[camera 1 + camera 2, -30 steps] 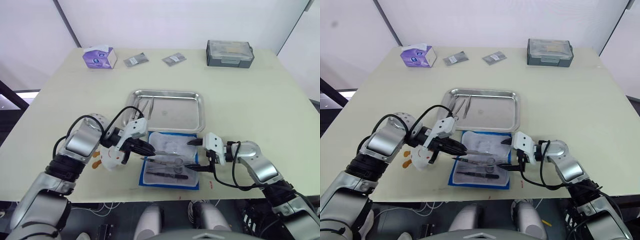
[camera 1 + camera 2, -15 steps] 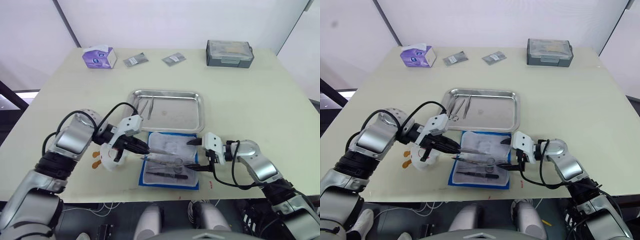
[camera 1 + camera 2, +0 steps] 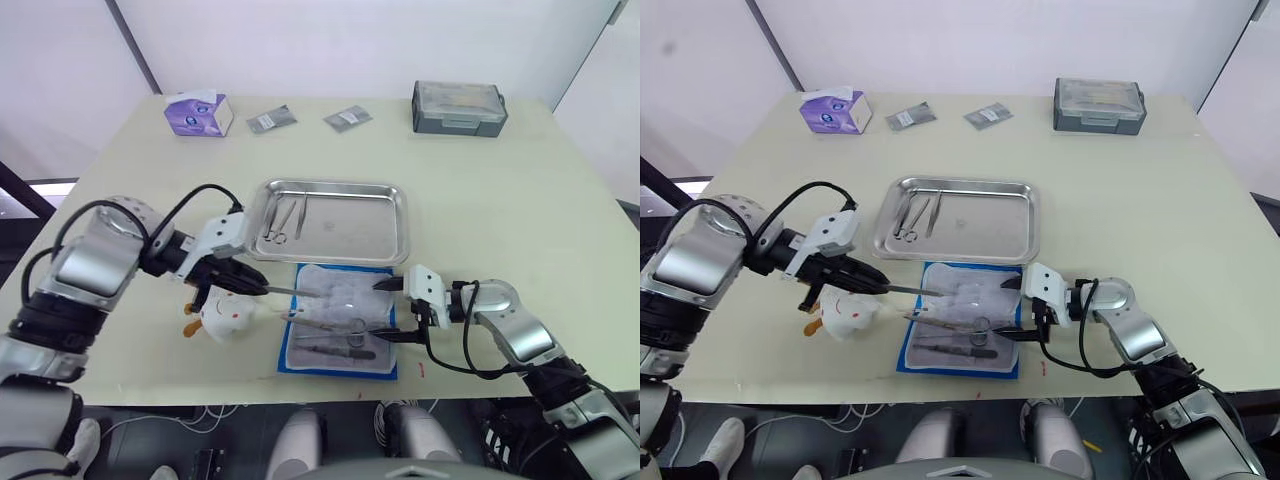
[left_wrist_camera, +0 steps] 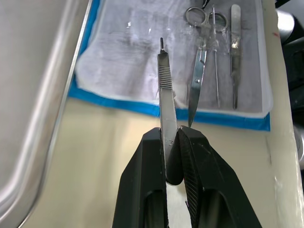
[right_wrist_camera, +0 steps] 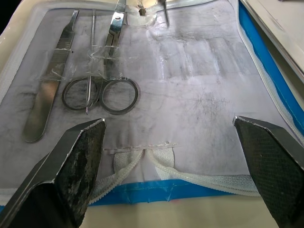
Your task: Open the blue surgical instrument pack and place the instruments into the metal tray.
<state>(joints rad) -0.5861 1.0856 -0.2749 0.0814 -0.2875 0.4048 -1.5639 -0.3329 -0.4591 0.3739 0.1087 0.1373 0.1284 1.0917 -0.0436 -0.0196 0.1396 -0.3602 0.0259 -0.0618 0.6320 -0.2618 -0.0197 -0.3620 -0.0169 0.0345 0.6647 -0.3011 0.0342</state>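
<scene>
The blue surgical instrument pack lies open on the desk, just in front of the metal tray, its pale lining up. I use the pack as my reference throughout.

Findings:
- My left claw is clamped on a thin flat handle-type instrument, gripped at one end only, the free end reaching out over the pack's left edge.
- My right claw stands wide at the pack's right edge, holding nothing.
- On the lining remain a pair of scissors, a thin probe and a flat tweezer-like tool. Clear film appears to lie over them.
- Two or three instruments already rest in the tray, beyond the pack's far left corner.
- A small white toy sits just left of the pack, beneath my left arm's path.

Risks, in my judgement:
- The end-only grip leaves a long lever; a quick swing toward the tray may let the tool pivot or slip onto the desk.
- A low carry could catch the tray's raised rim.
- The tip may snag the film and drag the pack, since nothing pins it.
</scene>
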